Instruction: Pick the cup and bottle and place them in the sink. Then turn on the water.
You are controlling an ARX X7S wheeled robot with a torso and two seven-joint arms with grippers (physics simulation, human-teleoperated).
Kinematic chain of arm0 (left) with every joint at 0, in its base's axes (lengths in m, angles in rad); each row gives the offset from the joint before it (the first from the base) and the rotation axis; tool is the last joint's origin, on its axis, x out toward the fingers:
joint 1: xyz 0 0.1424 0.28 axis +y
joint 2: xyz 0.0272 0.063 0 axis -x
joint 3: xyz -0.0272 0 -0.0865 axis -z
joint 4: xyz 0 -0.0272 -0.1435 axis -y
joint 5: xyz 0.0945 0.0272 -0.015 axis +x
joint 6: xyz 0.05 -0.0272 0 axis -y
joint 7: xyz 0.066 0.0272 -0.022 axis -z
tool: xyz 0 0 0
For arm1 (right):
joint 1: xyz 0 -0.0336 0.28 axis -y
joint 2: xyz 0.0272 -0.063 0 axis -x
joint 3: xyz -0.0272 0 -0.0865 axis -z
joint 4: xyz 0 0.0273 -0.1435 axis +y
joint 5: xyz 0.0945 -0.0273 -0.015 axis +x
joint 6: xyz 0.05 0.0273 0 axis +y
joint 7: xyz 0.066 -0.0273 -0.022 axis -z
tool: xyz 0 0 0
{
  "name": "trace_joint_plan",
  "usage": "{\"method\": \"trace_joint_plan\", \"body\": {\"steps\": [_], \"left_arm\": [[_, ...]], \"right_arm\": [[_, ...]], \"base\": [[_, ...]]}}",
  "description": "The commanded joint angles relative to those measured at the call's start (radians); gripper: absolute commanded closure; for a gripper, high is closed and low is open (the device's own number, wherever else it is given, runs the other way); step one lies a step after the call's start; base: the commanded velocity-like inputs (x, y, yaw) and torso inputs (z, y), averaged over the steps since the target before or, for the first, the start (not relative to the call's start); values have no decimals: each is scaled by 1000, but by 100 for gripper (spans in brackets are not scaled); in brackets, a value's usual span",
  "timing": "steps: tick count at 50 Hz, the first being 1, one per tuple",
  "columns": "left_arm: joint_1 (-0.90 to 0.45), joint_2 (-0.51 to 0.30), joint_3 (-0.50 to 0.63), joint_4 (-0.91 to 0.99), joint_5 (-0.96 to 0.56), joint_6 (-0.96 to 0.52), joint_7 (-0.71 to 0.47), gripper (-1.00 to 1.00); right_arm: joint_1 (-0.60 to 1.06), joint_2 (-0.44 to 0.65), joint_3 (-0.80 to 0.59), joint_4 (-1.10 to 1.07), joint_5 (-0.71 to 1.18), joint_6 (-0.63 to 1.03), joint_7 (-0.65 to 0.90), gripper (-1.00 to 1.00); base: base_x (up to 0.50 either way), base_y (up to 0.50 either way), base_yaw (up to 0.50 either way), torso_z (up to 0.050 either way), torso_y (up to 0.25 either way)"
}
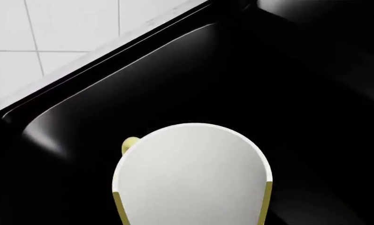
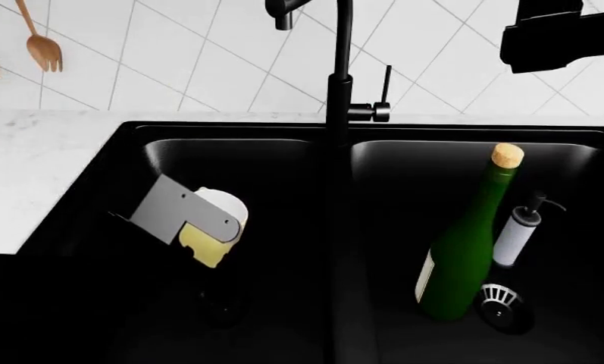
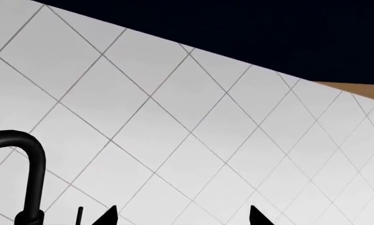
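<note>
The pale yellow cup (image 2: 219,226) with a white inside hangs tilted over the left basin of the black sink (image 2: 231,129), held by my left gripper (image 2: 186,216), whose grey plate lies against it. In the left wrist view the cup (image 1: 193,178) fills the lower part, its small handle (image 1: 129,145) to one side, above the sink basin (image 1: 237,75); the fingers are hidden. The dark green bottle (image 2: 461,250) with a cork stands leaning in the right basin. My right gripper (image 2: 529,38) is high at the right, open and empty (image 3: 180,218).
A tall black faucet (image 2: 339,83) with a side lever (image 2: 383,106) rises behind the centre divider; it shows in the right wrist view (image 3: 31,168). A small white-and-grey dispenser (image 2: 514,235) and a round drain (image 2: 499,299) sit by the bottle. Wooden spoons (image 2: 41,45) hang on the tiled wall.
</note>
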State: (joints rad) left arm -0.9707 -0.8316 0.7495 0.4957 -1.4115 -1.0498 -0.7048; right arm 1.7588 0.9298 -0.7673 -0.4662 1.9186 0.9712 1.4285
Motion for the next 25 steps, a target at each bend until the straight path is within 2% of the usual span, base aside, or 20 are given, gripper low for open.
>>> {"method": "trace_joint_plan", "body": {"steps": [1, 3, 4, 25], "left_arm": [[9, -4, 1, -11, 11, 15, -6, 100], [9, -2, 3, -14, 15, 15, -6, 100], [8, -1, 3, -15, 13, 14, -7, -100], [15, -13, 6, -10, 13, 22, -6, -100]], "right_arm": [[-2, 3, -3, 1, -3, -4, -4, -100], [-3, 2, -4, 2, -5, -5, -6, -100], [-2, 2, -5, 2, -5, -5, -7, -100], [-5, 12, -10, -13, 2, -19, 2, -100]], "base": [[0, 0, 0, 0, 0], [0, 0, 0, 0, 0], [0, 0, 0, 0, 0], [0, 0, 0, 0, 0]]}}
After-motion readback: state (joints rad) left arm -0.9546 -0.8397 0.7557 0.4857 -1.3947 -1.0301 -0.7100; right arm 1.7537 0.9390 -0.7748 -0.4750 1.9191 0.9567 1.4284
